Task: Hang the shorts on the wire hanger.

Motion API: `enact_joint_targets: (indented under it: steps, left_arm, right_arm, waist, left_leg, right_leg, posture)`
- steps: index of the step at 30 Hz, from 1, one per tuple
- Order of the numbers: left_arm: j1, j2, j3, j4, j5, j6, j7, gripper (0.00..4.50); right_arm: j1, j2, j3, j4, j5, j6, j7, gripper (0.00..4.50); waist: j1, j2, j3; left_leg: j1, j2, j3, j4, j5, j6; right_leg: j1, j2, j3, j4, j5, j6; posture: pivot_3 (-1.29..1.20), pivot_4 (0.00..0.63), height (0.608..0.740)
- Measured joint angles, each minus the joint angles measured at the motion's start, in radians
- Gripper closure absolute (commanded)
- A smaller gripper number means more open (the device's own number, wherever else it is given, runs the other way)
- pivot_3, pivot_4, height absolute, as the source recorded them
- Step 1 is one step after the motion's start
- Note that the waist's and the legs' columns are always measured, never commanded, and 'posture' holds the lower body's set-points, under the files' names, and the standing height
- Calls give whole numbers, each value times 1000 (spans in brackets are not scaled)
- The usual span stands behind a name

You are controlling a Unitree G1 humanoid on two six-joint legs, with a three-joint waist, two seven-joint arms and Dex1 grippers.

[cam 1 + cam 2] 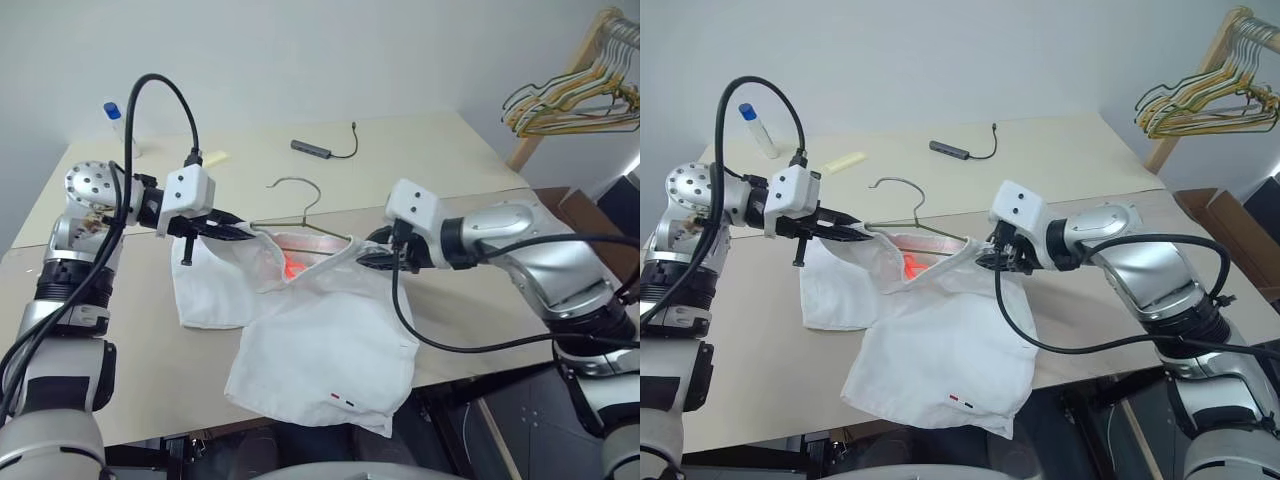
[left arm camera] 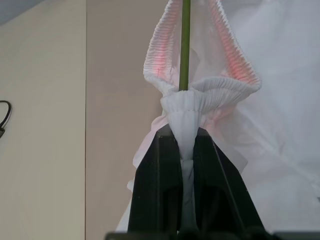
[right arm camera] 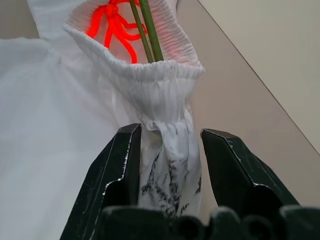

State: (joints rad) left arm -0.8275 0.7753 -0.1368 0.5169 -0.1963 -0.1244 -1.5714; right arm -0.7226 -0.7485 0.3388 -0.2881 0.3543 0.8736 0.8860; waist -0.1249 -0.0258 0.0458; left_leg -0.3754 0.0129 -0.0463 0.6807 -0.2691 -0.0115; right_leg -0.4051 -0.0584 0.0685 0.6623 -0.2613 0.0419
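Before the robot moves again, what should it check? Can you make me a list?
1. Left pincer shut on the shorts' waistband: ok.
2. Right pincer gripping the waistband: not ok, fingers apart, cloth loose between them.
3. Hanger wire inside the waistband opening: ok.
4. Hook sticking out free above the waistband: ok.
5. Shorts hanging fully on the hanger: not ok, legs lie on the table.
6. Hanger's far end inside the cloth: cannot tell.
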Motion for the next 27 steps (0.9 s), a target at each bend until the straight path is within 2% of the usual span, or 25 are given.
enact_joint_targets:
  steps: [3, 4, 6, 11, 12, 23, 26, 27]
  left_arm:
    - [0, -3, 3, -10, -8, 10, -10, 4500]
    - [0, -5, 3, -13, -9, 14, -11, 4500]
    - [0, -6, 4, -16, -9, 18, -11, 4500]
    - [0, -6, 16, -15, -8, 18, 6, 4500]
    - [0, -6, 19, -15, -8, 18, 9, 4500]
    - [-7, -56, 42, 49, -17, -2, 31, 995]
    - [-37, -63, 101, 71, -65, 8, 50, 35]
    - [-54, -71, 147, 89, -100, 26, 72, 0]
  right_arm:
    - [-1, 46, 0, 30, -1, -17, -3, 2183]
    - [-2, 61, 0, 45, -1, -17, -4, 2346]
    - [-2, 76, 0, 65, 1, -17, -4, 2743]
    - [4, 80, -4, 66, 5, -23, 2, 4370]
    - [8, 80, -4, 61, 5, -26, 4, 4448]
    - [38, 92, -35, 61, 6, -17, -32, 4458]
    - [73, 92, -83, 52, 7, -8, -65, 4461]
    - [93, 89, -112, 55, 4, -4, -87, 4467]
  waist:
    - [-1, 0, 0]
    - [-1, 0, 0]
    - [-1, 0, 0]
    - [0, 0, 0]
    - [0, 0, 0]
    - [-1, 0, 0]
    - [-3, 0, 0]
    - [-2, 0, 0]
  left_leg:
    - [0, 0, 0, 0, 0, 0]
    - [0, 0, 0, 0, 0, 0]
    - [0, 0, 0, 0, 0, 0]
    - [0, 0, 0, 0, 0, 0]
    - [0, 0, -1, 0, 0, 0]
    - [0, 0, 0, 0, 0, 0]
    - [0, 0, -1, 0, 0, 0]
    - [0, 0, -1, 0, 0, 0]
  right_leg:
    - [0, 0, 0, 0, 0, 0]
    - [0, 0, 0, 0, 0, 0]
    - [0, 0, 0, 0, 0, 0]
    - [0, 0, 0, 0, 0, 0]
    - [0, 0, 0, 0, 0, 0]
    - [0, 0, 0, 0, 0, 0]
    - [0, 0, 0, 0, 0, 0]
    - [0, -1, 0, 0, 0, 0]
  posture:
    - [-87, 0, 740]
    - [-87, 0, 740]
    - [-86, 0, 740]
    - [-90, 0, 740]
    - [-92, 0, 740]
    - [-116, 0, 740]
    - [-127, 0, 740]
    - [-136, 0, 740]
